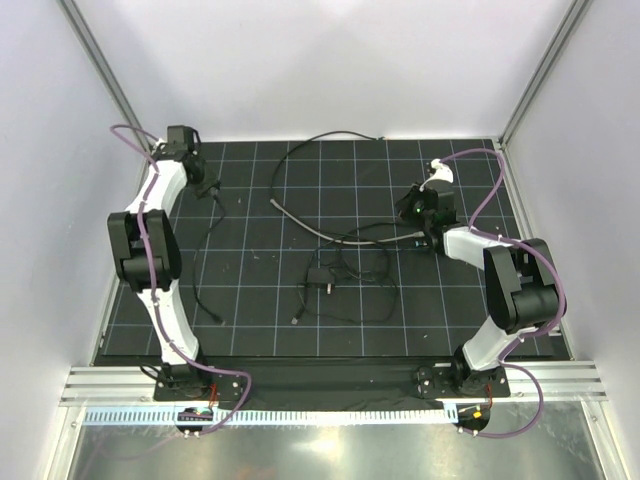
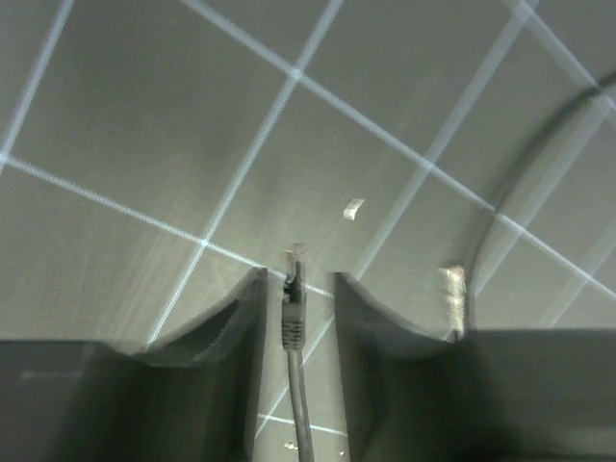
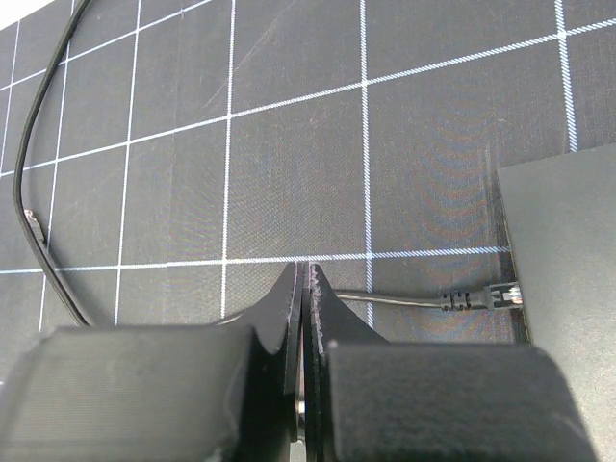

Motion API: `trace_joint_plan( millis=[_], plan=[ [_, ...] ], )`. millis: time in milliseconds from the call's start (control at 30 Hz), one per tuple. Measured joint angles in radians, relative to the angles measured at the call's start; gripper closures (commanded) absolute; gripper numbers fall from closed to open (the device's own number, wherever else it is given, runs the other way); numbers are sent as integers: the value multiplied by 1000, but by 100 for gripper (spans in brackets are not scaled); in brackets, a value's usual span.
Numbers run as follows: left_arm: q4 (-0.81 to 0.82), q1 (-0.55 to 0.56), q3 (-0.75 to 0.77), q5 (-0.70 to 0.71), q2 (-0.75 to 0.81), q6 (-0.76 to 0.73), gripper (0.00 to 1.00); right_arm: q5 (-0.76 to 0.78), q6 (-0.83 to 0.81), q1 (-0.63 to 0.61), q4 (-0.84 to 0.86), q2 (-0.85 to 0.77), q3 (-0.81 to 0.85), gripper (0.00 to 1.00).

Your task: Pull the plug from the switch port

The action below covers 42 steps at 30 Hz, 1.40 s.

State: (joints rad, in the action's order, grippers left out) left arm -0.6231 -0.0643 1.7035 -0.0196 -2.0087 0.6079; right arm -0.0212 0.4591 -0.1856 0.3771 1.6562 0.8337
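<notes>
The switch (image 3: 568, 260) is a flat matte-black box at the right of the right wrist view. A thin black cable's plug (image 3: 486, 297) meets its left edge. My right gripper (image 3: 304, 269) is shut and empty, just left of that plug, and the cable runs behind its fingers. In the top view it (image 1: 418, 212) sits at the mat's right side. My left gripper (image 1: 210, 190) is at the far left corner. Its jaws (image 2: 299, 276) stand apart, with a grey cable's plug (image 2: 293, 303) between them and a gap on either side.
A small black block (image 1: 320, 278) with thin black wires lies mid-mat. A second grey cable (image 1: 300, 217) curves across the mat, and its clear plug end (image 2: 453, 289) lies right of my left fingers. A dark cable (image 1: 199, 265) trails from the left gripper toward the front.
</notes>
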Motion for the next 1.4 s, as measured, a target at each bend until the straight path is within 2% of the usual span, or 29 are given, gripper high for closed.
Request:
trace_joint_plan(
  millis=[33, 100, 133, 167, 267, 333, 467, 567, 700, 833, 1000, 1100, 1200, 1400],
  plan=[
    [-11, 4, 7, 20, -16, -6, 48, -1, 0, 0, 0, 0, 0, 97],
    [-26, 8, 19, 58, -29, -15, 38, -3, 0, 0, 0, 0, 0, 97],
    [-30, 10, 22, 80, -29, -14, 13, -3, 0, 0, -1, 0, 0, 96],
    [-37, 14, 31, 105, -29, -16, 9, -3, 0, 0, -3, 0, 0, 96],
    [-49, 36, 65, 194, -29, -14, 7, -2, 0, 0, -16, 0, 3, 97],
    [-52, 76, 99, 261, -27, -27, 10, 21, 0, 0, -47, 0, 15, 97],
    [-34, 226, 206, 268, -28, -94, 13, 123, 2, 5, -193, -1, 81, 94],
    [22, 360, 319, 142, -49, -154, 17, 185, 17, 39, -300, -3, 135, 86],
    [172, 499, 416, -128, -126, -221, 18, 214, 31, 142, -410, -18, 164, 76],
    [282, 565, 473, -370, -272, -245, 17, 233, 35, 243, -517, -3, 227, 56],
    [356, 616, 609, -600, -534, -222, 15, 243, 21, 301, -547, 48, 294, 41],
    [412, 641, 645, -676, -646, -191, 12, 236, 9, 327, -548, 93, 299, 32],
    [468, 661, 645, -715, -704, -149, 9, 212, 3, 343, -548, 140, 299, 28],
    [579, 678, 647, -732, -720, -88, 12, 136, 4, 352, -529, 182, 298, 29]
  ],
)
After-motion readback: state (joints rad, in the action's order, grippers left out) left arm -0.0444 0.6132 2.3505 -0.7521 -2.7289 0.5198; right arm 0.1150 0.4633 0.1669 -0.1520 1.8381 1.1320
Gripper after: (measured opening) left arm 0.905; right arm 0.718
